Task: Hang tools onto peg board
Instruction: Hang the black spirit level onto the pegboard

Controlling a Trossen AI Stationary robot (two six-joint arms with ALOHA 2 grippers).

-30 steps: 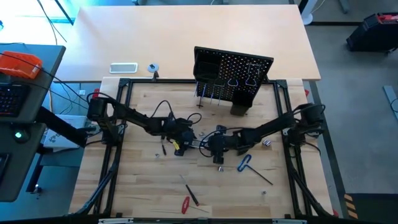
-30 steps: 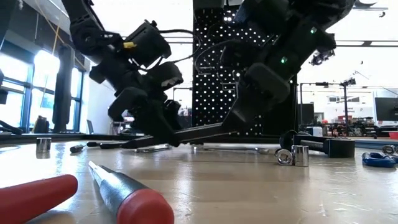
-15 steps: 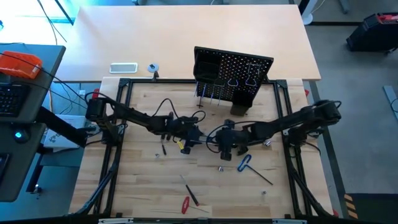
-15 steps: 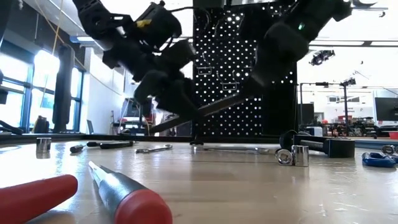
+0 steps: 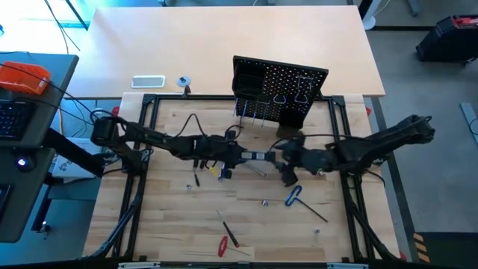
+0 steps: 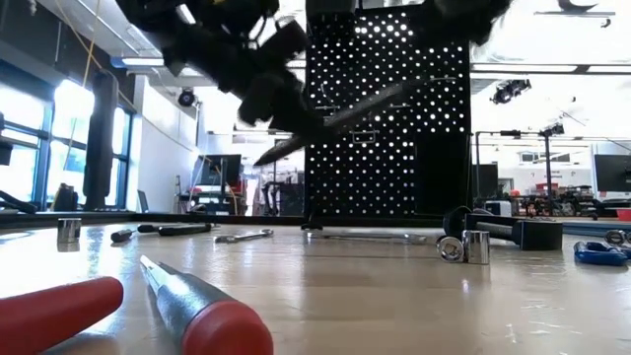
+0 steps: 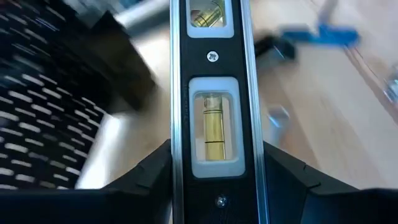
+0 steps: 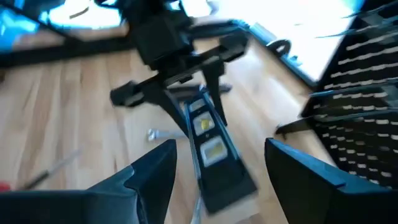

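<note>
1. Left gripper (image 5: pixel 237 156) clamps one end of the level (image 7: pixel 213 93), holding it above the table (image 5: pixel 172 217) in front of the peg board (image 5: pixel 287 93).
2. Right gripper (image 8: pixel 214 186), fingers spread wide, sits just off the level's free end, not touching.

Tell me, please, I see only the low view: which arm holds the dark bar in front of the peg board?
Observer: The left gripper holds it. It is a level, clamped between both fingers.
Operator: Does the right gripper hold it too?
Observer: No. The right gripper is open, with one finger on either side of the level's free end and a gap on both sides.
Operator: Where is the level over the table?
Observer: From above, it lies across mid-table, in front of the peg board and apart from it.
</note>
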